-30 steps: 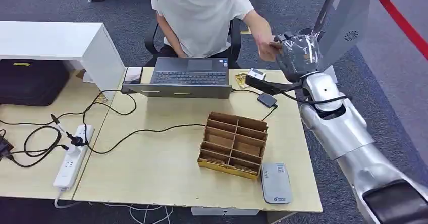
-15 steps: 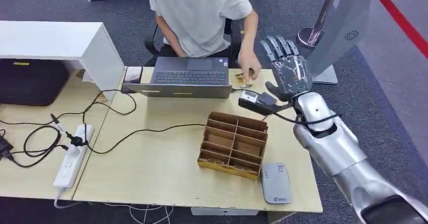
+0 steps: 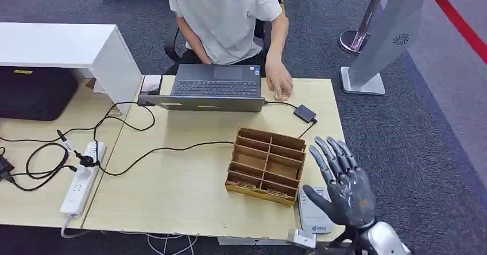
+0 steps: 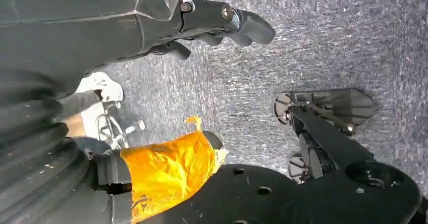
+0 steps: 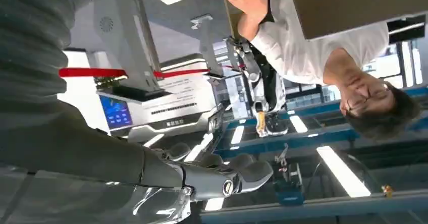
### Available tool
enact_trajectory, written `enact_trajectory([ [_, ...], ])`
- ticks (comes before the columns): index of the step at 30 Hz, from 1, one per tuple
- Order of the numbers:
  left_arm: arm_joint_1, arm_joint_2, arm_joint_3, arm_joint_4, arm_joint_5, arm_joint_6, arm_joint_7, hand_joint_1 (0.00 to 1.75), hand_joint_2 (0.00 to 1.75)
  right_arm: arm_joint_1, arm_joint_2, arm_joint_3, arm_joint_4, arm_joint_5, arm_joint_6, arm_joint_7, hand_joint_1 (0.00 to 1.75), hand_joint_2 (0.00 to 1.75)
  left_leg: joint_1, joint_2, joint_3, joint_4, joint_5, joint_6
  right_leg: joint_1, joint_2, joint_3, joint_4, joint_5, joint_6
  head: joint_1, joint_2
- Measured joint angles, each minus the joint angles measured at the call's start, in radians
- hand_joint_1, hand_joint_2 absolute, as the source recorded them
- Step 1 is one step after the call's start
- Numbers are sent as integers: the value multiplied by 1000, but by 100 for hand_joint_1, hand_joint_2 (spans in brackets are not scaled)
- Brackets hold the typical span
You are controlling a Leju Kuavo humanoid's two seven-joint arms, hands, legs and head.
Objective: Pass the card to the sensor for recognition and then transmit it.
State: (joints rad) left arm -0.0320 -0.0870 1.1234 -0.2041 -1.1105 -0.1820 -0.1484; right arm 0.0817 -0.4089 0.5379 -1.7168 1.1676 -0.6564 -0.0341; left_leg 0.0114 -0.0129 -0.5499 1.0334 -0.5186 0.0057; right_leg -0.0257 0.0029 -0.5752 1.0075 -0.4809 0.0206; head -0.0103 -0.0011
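Your right hand [image 3: 343,187] sits in the lower right of the head view, raised with its back to the camera. Its dark fingers [image 3: 335,154] point up and fan slightly apart, the thumb [image 3: 313,198] juts out toward the left of the frame, and nothing lies in the grasp. A short stretch of silver wrist [image 3: 383,242] runs off the bottom edge below it. In the right wrist view the same hand [image 5: 212,176] reaches out from the left edge, fingers extended and empty. In the left wrist view your left hand [image 4: 202,24] stretches along the upper part of the frame, fingers extended side by side, holding nothing.
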Motion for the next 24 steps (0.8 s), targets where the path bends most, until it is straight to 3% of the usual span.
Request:
enact_trajectory([
  [6, 1, -11, 37, 0, 16, 15, 3, 0, 175, 215, -50, 19, -150, 83, -34, 137, 0, 175, 0, 2, 0, 0, -1, -1, 0, 2, 1, 0, 0, 0, 0, 0],
  [13, 0, -16, 54, 0, 4, 22, 22, 0, 175, 258, -86, 131, -157, 54, -34, 244, 0, 175, 0, 2, 1, 0, -1, -2, 0, 3, 1, 0, 0, 0, 0, 0],
  [17, -4, -16, 55, 0, -10, 20, 25, 0, 175, 229, -68, 188, -94, 44, -34, 238, 0, 175, 0, 2, 2, 0, -1, -2, 0, 3, 2, 0, 0, 0, 0, 0],
  [21, -8, -17, 54, 0, -30, 14, 34, 0, 175, 172, 2, 191, 30, 4, -35, 101, 0, 175, 1, 5, 3, 0, -1, -2, 0, 5, 2, 1, 0, -1, 0, 0],
  [24, -9, -16, 54, 0, -42, 13, 37, 0, 175, 129, 57, 188, 118, -1, -35, 43, 0, 175, 1, 5, 3, 0, -1, -2, 0, 5, 2, 1, 0, -1, 0, 0],
])
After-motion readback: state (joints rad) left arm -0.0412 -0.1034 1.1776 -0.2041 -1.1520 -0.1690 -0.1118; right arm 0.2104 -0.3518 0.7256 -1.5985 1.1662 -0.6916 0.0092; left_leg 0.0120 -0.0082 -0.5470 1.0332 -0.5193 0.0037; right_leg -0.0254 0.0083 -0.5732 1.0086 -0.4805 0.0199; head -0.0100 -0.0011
